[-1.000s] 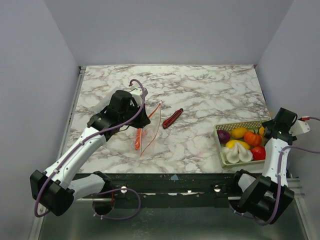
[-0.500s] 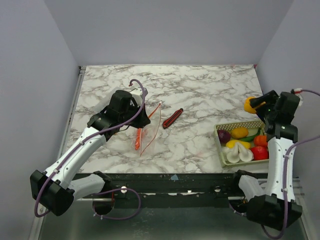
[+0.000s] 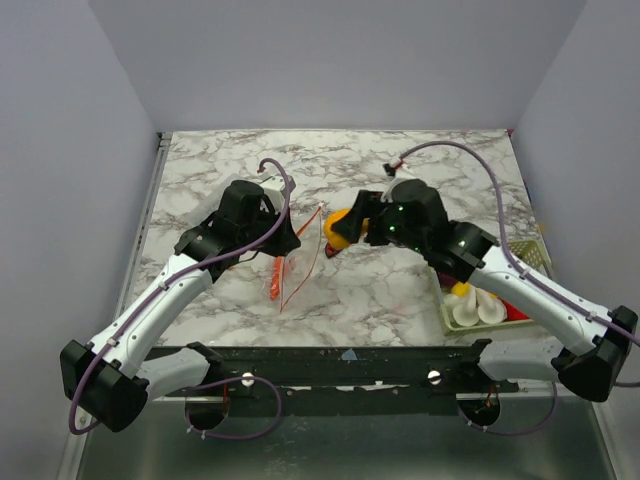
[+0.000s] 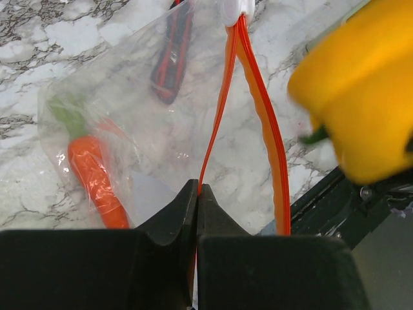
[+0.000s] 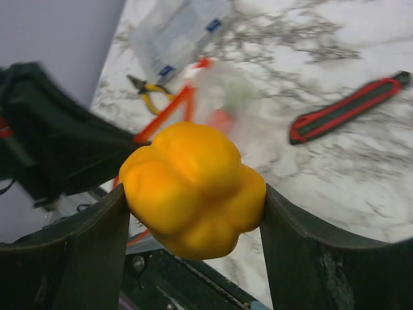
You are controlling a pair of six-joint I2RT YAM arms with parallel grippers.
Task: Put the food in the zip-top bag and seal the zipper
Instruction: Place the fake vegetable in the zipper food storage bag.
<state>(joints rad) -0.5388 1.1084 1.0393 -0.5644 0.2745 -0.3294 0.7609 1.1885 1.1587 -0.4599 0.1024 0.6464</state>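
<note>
Left gripper clamping one lip of zipper, propping zip-top bag mouth open, left of tabletop centre. Carrot lying inside. Right gripper squeezing yellow bell pepper, hovering beside mouth for drop-in. Remaining food sitting in basket at right edge.

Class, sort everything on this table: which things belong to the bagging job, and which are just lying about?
Job: bag, zipper, carrot inside it, pepper, other food.
Lying about: utility knife, pliers, blue-strip bag.
</note>
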